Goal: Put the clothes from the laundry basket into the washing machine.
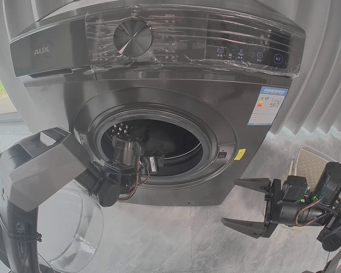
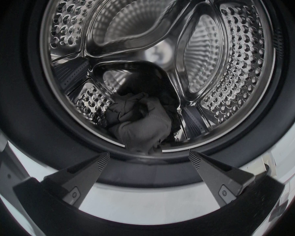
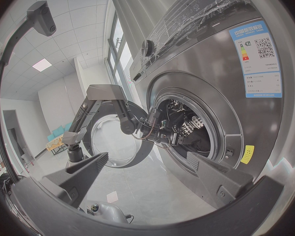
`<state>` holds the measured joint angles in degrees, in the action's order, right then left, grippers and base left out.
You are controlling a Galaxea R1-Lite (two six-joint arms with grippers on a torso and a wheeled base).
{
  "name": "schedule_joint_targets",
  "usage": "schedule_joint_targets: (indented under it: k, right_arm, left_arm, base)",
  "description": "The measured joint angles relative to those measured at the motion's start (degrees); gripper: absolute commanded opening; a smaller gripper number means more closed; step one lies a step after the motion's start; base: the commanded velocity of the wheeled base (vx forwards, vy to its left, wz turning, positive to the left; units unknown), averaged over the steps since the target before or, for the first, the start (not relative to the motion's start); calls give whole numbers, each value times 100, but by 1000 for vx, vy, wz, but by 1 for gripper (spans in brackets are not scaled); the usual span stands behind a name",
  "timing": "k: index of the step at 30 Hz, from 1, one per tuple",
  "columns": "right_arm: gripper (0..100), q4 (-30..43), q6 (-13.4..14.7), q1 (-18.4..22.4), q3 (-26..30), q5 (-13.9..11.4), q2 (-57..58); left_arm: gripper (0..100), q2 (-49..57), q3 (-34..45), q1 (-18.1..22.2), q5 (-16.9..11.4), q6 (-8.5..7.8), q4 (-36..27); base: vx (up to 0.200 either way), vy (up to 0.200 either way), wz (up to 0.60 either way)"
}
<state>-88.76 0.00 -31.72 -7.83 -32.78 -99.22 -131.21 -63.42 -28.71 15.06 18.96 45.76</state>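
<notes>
**Inspector:** Washer (image 1: pixel 170 95)?
**Assistant:** Door (image 1: pixel 72 224) swung open at its left. Basket (image 1: pixel 310 163) on the floor at its right, behind the right arm.
**Inspector:** Clothes (image 2: pixel 141 122)?
**Assistant:** A dark crumpled heap low in the drum (image 2: pixel 239 49), just inside the rim. Judged light, limp and unlikely to slip. Pinch a raised fold.
**Inspector:** Grippers?
**Assistant:** Left gripper (image 2: pixel 147 155) at the drum mouth, jaws spread, holding nothing. Right gripper (image 1: pixel 231 201) before the washer, near the basket, jaws wide apart, empty.

The washing machine (image 1: pixel 178 93) is dark grey, its perforated drum (image 2: pixel 242 49) silver, the clothes (image 2: pixel 141 123) grey.
</notes>
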Motion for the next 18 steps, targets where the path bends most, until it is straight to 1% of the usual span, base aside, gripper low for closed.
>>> schedule_joint_targets:
  k: [8,15,18]
  right_arm:
    - [100,2,0,-5,0,2,2]
    - [100,2,0,-9,2,2,16]
    - [100,2,0,-9,2,0,38]
  left_arm:
    - [100,463,1085,-463,-15,-65,235]
    - [100,955,2061,-878,-30,-282,675]
    - [100,1320,2469,-1045,-33,-344,890]
  base:
    - [0,0,0]
    - [0,0,0]
    - [0,0,0]
